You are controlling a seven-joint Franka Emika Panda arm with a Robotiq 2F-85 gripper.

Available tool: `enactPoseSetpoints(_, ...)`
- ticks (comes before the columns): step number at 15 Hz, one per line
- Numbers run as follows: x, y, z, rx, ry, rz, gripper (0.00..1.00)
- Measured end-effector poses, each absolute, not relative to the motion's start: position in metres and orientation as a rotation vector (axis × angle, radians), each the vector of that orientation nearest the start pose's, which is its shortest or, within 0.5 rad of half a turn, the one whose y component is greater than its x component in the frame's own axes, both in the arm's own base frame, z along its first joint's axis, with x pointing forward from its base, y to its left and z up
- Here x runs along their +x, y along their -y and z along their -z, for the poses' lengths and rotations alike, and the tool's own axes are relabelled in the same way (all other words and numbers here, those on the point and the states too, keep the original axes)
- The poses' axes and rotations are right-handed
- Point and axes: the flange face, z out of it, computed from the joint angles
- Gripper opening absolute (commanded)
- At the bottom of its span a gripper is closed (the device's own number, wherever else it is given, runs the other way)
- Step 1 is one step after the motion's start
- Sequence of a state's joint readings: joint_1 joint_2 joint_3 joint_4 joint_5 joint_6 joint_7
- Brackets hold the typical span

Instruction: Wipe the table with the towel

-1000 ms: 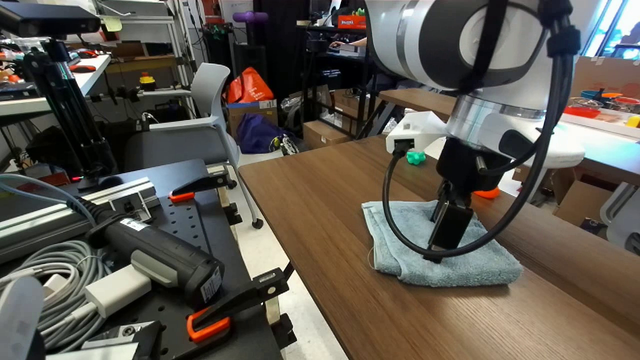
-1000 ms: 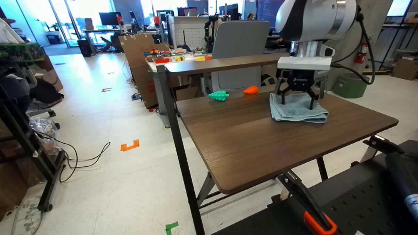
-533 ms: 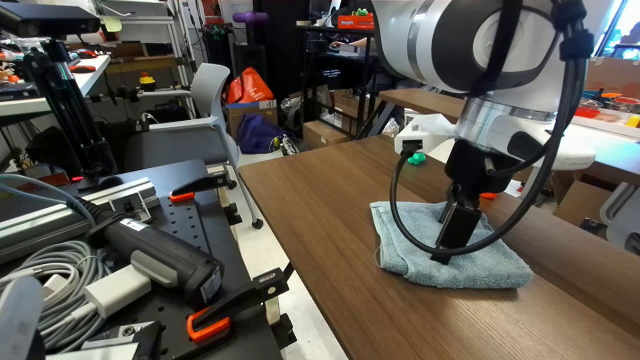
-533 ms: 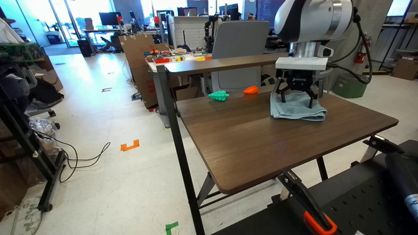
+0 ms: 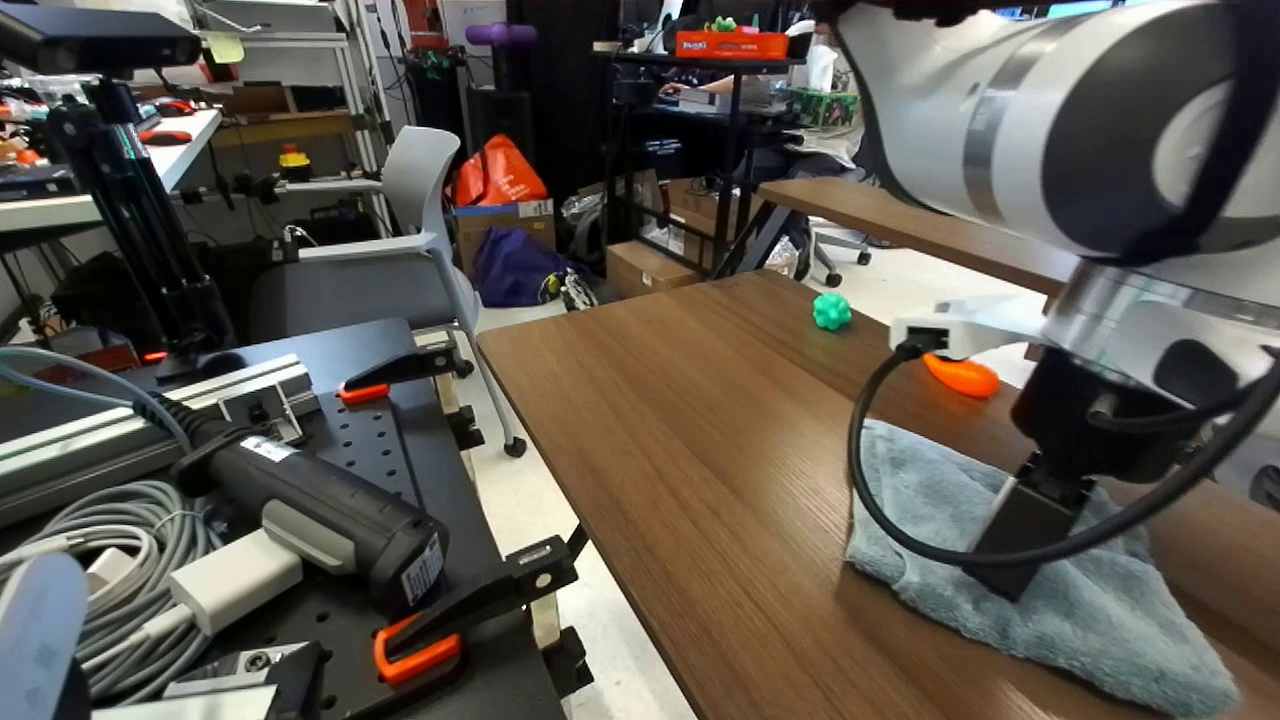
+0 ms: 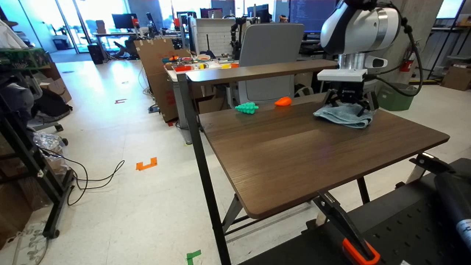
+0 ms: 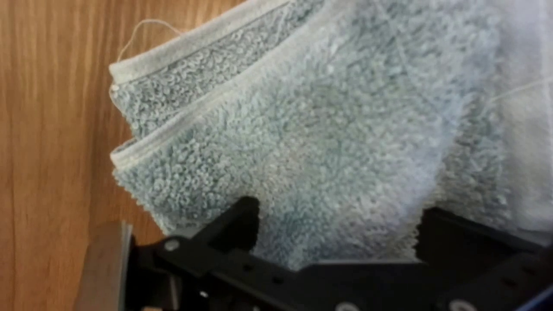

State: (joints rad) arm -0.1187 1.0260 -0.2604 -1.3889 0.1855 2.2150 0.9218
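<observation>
In both exterior views, can see from the left: on the brown table (image 6: 309, 158), the green bumpy object (image 6: 246, 108), then the orange object (image 6: 283, 101). Then, more to the right, can see the towel (image 6: 338, 117) lying folded and rumpled on the table, under the gripper (image 7: 339, 211). In the wrist view, can observe the fingers (image 7: 235, 222) spread apart, unclenched, with the towel between them.

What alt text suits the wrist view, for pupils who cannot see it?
A gripper at the bottom edge, its dark fingers apart over a folded blue-grey towel, with cloth between them. The towel fills most of the picture, two pale hems showing at upper left; brown table shows down the left side.
</observation>
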Motion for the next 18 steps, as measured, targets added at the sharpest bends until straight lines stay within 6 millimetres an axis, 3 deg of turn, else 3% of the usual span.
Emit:
enactPoseSetpoints(4,0.676,0.276,-0.087,-2.319,-2.233,-0.163,1.0)
enactPoseSetpoints(10,0.702,0.302,-0.086,-2.08,-2.34,-0.118,1.0)
enactPoseSetpoints(14,0.71,0.287,-0.087,-2.262,-2.217,-0.123,1.0)
enactPoseSetpoints(18,0.691,0.281,-0.091,-2.516,-2.018,-0.193,1.0)
